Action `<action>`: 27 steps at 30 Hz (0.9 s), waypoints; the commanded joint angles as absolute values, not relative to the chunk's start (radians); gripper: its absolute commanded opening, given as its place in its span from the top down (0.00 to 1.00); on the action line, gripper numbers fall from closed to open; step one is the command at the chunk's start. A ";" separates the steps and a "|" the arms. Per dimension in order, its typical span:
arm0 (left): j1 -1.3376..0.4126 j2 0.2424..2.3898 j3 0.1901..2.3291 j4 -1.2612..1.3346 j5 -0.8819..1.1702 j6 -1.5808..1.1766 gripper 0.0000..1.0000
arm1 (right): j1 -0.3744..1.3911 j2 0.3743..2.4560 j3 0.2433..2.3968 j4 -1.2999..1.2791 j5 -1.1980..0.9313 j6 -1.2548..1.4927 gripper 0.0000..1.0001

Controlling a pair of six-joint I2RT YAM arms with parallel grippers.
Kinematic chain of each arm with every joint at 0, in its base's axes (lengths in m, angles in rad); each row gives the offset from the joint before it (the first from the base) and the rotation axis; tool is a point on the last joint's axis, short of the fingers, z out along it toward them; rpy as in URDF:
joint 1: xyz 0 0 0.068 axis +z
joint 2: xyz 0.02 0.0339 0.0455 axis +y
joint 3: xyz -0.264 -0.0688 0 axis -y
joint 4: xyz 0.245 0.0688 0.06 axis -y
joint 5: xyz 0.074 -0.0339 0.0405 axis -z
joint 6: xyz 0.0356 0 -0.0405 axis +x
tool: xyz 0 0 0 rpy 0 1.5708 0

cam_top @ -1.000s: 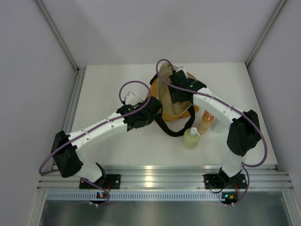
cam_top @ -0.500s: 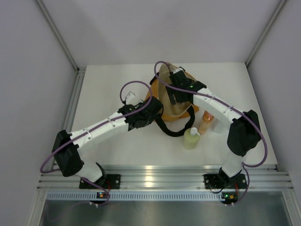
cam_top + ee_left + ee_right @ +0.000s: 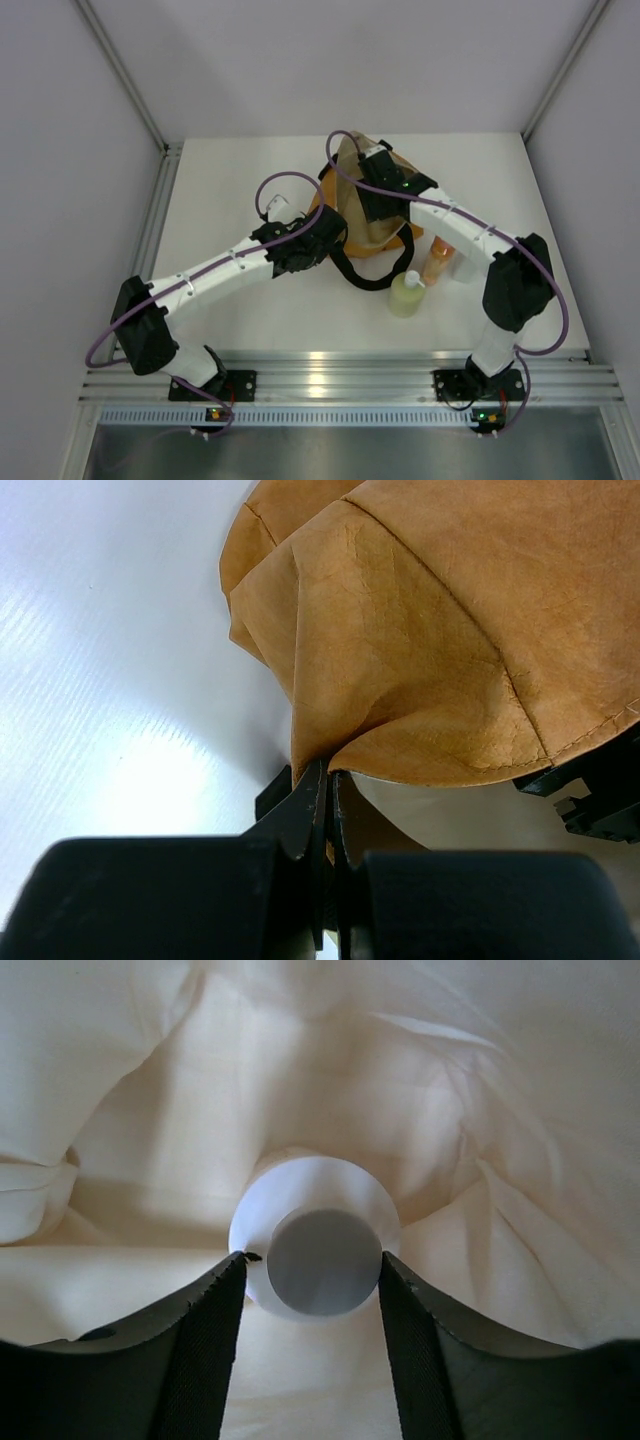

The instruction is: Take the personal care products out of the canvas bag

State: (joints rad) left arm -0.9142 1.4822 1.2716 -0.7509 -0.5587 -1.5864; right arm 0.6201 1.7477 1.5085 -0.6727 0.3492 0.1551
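Right gripper [image 3: 312,1260] has closed on the cream jar [image 3: 320,1235] between its fingers. Left gripper [image 3: 328,780] pinches the canvas bag [image 3: 420,630]; lift-out appears ready.

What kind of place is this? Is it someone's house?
Probably a robot lab test booth, not a house: the left arm and right arm are bolted to a metal rail at a white table, with blank grey walls around.

Top view: the wrist [image 3: 385,188] of the right arm has crept slightly toward the upper left of the frame, further into the mouth of the canvas bag [image 3: 358,228]. Its purple cable [image 3: 335,140] loop has shifted left with it. Wrist view: the right gripper [image 3: 312,1265] has drawn its jaws in, fingers [image 3: 205,1340] now against both sides of the cream jar [image 3: 322,1255].
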 commanded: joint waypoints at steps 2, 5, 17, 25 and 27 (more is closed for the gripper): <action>-0.919 1.503 1.285 -0.755 -0.561 -1.568 1.00 | 0.624 1.763 1.528 -0.649 0.373 0.138 0.61; -0.919 1.503 1.285 -0.755 -0.561 -1.566 1.00 | 0.624 1.756 1.526 -0.647 0.368 0.140 0.69; -0.919 1.496 1.290 -0.755 -0.575 -1.566 1.00 | 0.624 1.736 1.618 -0.649 0.337 0.146 1.00; -0.919 1.496 1.293 -0.756 -0.583 -1.563 1.00 | 0.633 1.713 1.709 -0.650 0.334 0.146 1.00; -0.919 1.496 1.295 -0.756 -0.584 -1.563 1.00 | 0.637 1.709 1.726 -0.649 0.337 0.137 1.00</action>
